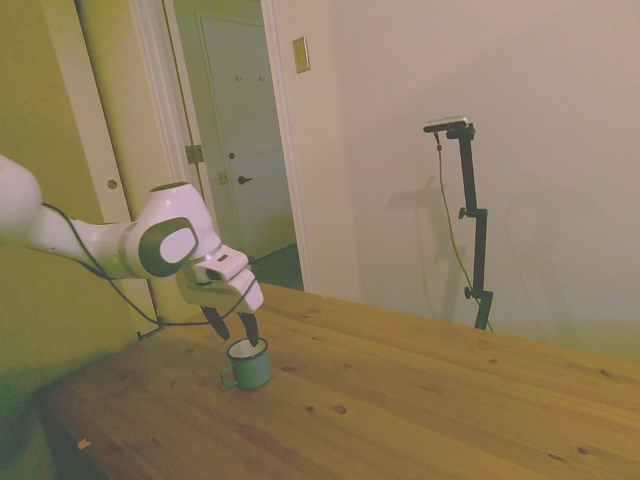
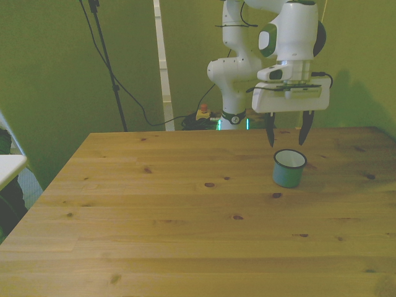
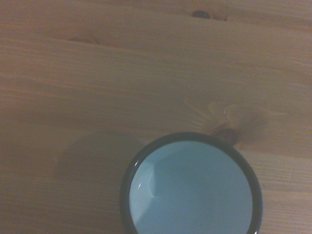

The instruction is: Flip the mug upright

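The mug (image 2: pixel 289 167) stands upright on the surface (image 2: pixel 185 235). Raise the released end effector (image 2: pixel 288 133) toward 12 o'clock, clear of the rim.
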`<state>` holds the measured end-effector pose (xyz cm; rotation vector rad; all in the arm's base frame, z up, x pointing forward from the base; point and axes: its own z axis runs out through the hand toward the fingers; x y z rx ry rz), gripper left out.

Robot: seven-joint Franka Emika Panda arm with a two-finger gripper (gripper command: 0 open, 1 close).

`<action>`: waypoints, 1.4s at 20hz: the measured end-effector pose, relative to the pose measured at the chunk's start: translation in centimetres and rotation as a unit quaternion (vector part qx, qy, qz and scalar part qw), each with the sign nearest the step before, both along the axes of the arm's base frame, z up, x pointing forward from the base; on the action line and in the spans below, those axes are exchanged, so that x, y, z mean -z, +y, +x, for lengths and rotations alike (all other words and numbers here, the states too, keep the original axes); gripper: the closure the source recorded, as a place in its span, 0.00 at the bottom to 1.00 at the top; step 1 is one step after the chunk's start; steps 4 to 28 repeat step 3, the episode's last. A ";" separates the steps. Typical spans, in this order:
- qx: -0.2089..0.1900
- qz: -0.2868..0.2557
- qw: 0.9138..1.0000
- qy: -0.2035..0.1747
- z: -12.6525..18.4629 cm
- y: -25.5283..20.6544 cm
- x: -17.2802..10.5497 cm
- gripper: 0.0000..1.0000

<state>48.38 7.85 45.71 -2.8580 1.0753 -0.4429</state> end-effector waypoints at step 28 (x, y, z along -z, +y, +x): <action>0.007 -0.020 0.999 -0.034 -3.0 1.9 -1.0 0.00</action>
